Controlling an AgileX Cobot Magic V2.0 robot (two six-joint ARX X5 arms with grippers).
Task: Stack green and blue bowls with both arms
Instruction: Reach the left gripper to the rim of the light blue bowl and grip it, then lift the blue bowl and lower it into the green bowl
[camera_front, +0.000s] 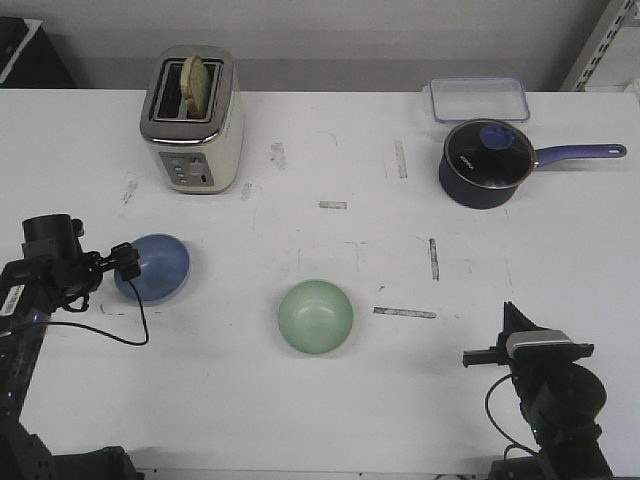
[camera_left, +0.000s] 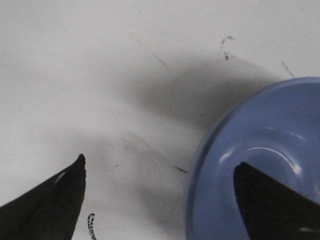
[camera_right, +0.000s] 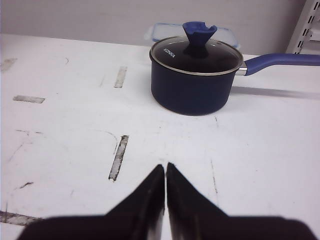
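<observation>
arms (camera_front: 45, 270): black, jointed | fingers (camera_right: 150, 195): pointed black | cables (camera_front: 120, 335): thin black

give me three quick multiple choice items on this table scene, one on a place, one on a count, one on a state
1. Where is the blue bowl?
A. at the left gripper
B. inside the green bowl
C. by the saucepan

2. How many bowls stand on the table?
A. one
B. two
C. three

3. How does the right gripper stand?
A. open
B. shut on the green bowl
C. shut, holding nothing

Answers:
1 A, one finger sits inside the blue bowl's rim.
2 B, one blue and one green.
3 C, its tips meet over bare table.
</observation>
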